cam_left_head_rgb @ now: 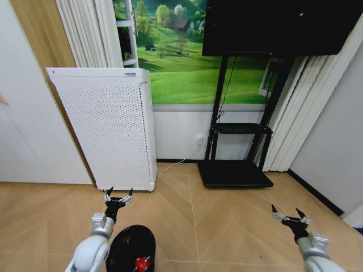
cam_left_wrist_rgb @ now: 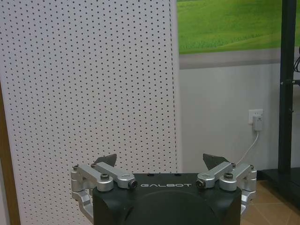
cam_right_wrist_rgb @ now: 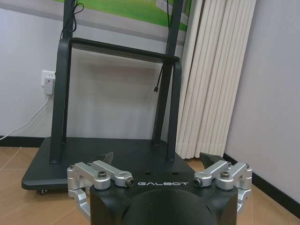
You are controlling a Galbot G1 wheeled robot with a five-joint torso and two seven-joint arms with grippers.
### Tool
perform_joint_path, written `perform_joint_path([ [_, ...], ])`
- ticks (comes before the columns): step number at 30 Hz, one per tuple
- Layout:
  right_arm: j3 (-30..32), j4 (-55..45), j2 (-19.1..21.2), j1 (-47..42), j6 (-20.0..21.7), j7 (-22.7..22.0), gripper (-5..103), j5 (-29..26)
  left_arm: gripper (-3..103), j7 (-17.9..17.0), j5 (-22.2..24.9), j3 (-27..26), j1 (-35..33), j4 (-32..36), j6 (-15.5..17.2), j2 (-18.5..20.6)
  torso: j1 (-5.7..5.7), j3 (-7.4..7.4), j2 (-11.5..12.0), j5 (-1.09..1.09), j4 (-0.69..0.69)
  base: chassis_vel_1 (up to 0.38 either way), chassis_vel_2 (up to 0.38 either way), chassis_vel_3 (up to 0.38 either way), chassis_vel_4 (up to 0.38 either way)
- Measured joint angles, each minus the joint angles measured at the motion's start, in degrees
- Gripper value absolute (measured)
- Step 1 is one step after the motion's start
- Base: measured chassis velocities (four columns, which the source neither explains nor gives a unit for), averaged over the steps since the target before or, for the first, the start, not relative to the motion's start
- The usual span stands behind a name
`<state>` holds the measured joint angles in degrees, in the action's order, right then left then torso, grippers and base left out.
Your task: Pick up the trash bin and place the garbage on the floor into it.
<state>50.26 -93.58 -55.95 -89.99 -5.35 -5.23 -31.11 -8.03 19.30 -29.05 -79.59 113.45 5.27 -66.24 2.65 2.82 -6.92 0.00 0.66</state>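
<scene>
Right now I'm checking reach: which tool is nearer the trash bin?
The left tool, open above the floor just past the trash bin; the right tool hangs far across the floor.

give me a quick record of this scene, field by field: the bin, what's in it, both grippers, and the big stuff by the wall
bin: black trash bin on the wood floor, beside the left arm
contents: one red piece of garbage inside
left gripper: open, empty, above the floor past the bin, facing the white perforated appliance
right gripper: open, empty, facing the black TV stand
</scene>
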Motion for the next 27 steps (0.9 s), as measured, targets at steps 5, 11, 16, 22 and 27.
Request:
perform_joint_path([
  [5, 0.0, 0.0, 0.0, 0.0, 0.0, 0.0, 100, 0.0, 100, 0.1, -0.4, 0.0, -0.1, -0.1, -0.1, -0.1, 0.00, 0.00, 0.0, 0.00, 0.00, 0.000, 0.000, 0.000, 0.000],
  [11, 0.0, 0.0, 0.0, 0.0, 0.0, 0.0, 100, 0.0, 100, 0.1, -0.5, 0.0, -0.2, 0.0, 0.0, -0.1, 0.00, -0.01, 0.0, 0.00, 0.00, 0.000, 0.000, 0.000, 0.000],
  [16, 0.0, 0.0, 0.0, 0.0, 0.0, 0.0, 100, 0.0, 100, 0.1, -0.5, -0.1, -0.3, 0.0, 0.0, -0.1, 0.00, -0.01, 0.0, 0.00, 0.00, 0.000, 0.000, 0.000, 0.000],
  [22, 0.0, 0.0, 0.0, 0.0, 0.0, 0.0, 100, 0.0, 100, 0.1, -0.5, -0.1, -0.3, 0.0, 0.0, 0.0, 0.00, -0.01, 0.0, 0.00, 0.00, 0.000, 0.000, 0.000, 0.000],
  [27, 0.0, 0.0, 0.0, 0.0, 0.0, 0.0, 100, 0.0, 100, 0.1, -0.5, -0.1, -0.3, 0.1, 0.0, 0.0, 0.13, 0.86, -1.0, 0.00, 0.00, 0.000, 0.000, 0.000, 0.000],
])
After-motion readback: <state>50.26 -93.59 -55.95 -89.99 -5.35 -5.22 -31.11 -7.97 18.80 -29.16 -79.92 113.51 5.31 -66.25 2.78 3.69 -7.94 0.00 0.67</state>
